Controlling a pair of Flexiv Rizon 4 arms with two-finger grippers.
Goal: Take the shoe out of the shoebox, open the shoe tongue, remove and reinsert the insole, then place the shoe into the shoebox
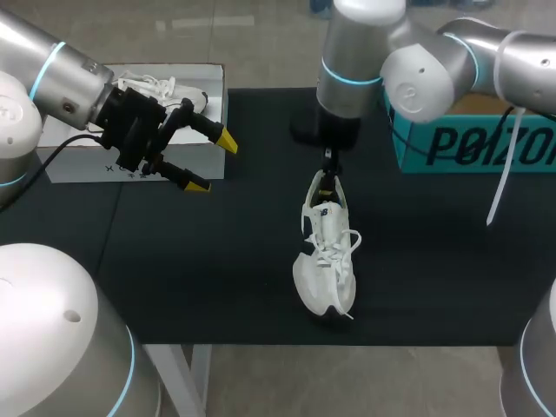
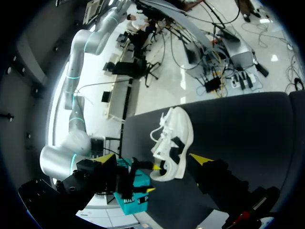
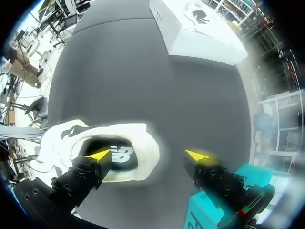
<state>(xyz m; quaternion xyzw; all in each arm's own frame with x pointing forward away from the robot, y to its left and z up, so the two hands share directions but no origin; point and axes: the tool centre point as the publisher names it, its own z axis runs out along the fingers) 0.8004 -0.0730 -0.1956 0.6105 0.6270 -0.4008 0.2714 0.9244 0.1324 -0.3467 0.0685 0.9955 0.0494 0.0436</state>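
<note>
A white shoe (image 1: 327, 261) lies on the black mat (image 1: 234, 261), toe toward the front edge. My right gripper (image 1: 326, 180) hangs open right over its heel. In the right wrist view one yellow fingertip (image 3: 100, 155) is over the shoe's opening, above the dark insole (image 3: 121, 156), and the other stands clear behind the heel of the shoe (image 3: 138, 138). My left gripper (image 1: 213, 162) is open and empty in front of the white shoebox (image 1: 78, 165). From the left wrist view the shoe (image 2: 175, 140) is well ahead of that gripper (image 2: 153, 157).
A second white shoe (image 1: 156, 87) lies in the shoebox at the back left. A teal box (image 1: 469, 143) stands at the back right, under my right arm. The shoebox (image 3: 200, 33) and the teal box (image 3: 202, 214) both show in the right wrist view.
</note>
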